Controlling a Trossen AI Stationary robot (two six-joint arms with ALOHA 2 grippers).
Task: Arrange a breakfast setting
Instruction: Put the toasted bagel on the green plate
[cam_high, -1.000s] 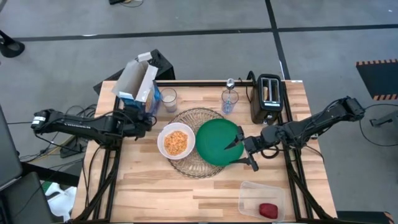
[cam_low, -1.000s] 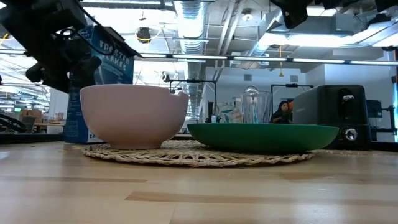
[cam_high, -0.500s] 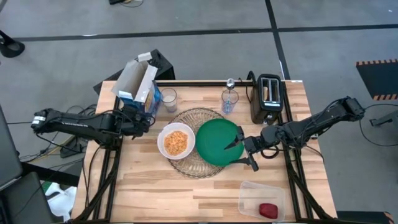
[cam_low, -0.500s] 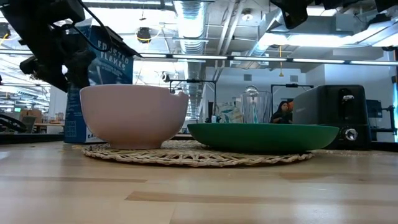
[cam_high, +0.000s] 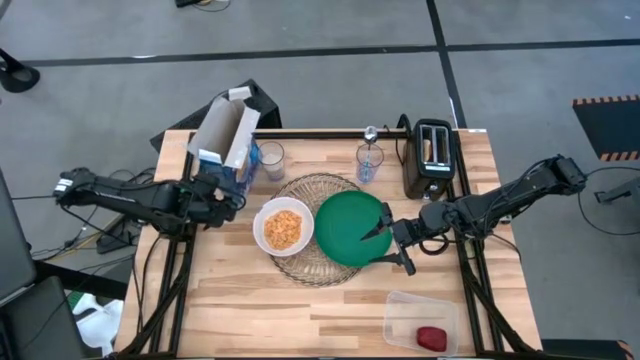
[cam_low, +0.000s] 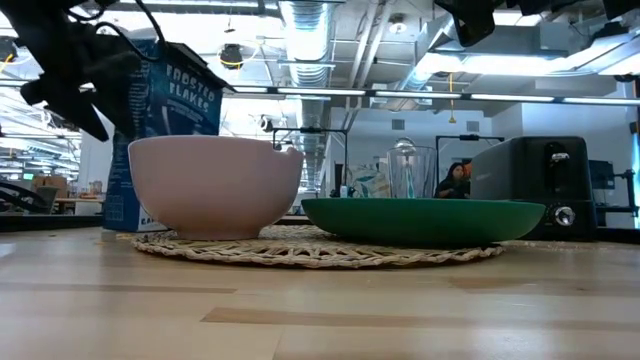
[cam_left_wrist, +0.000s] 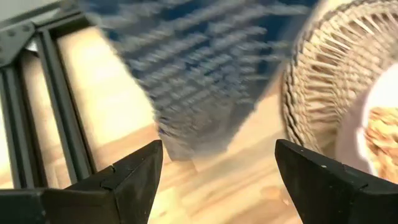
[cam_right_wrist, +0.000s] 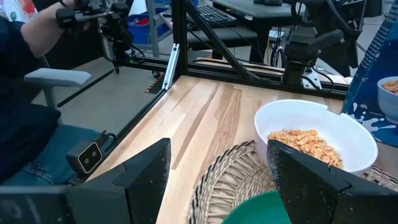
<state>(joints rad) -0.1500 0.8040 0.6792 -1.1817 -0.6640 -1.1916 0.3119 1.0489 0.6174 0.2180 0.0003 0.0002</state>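
Observation:
A blue-and-white cereal box (cam_high: 225, 140) stands on its base at the table's far left. My left gripper (cam_high: 236, 197) hovers open just near of it, and the left wrist view shows the box (cam_left_wrist: 199, 81) beyond the open fingers. A white bowl (cam_high: 283, 227) of flakes and a green plate (cam_high: 350, 228) rest on the round wicker mat (cam_high: 310, 188). My right gripper (cam_high: 390, 250) hangs open over the plate's right rim and touches nothing. A spoon (cam_high: 370, 133) stands in one clear glass (cam_high: 368, 165). A second glass (cam_high: 270, 160) stands beside the box.
A black toaster (cam_high: 430, 158) stands at the far right. A clear tub (cam_high: 420, 322) at the near right corner holds a red apple (cam_high: 431, 338). Bare wood (cam_high: 230, 310) lies along the near edge. A seated person (cam_right_wrist: 31, 93) is beyond the table's near side.
My left gripper has drawn back from the cereal box toward the table's left edge, risen and tipped further downward, staying open. The box's top has swung slightly toward the right while its base stays put. The right arm has kept still.

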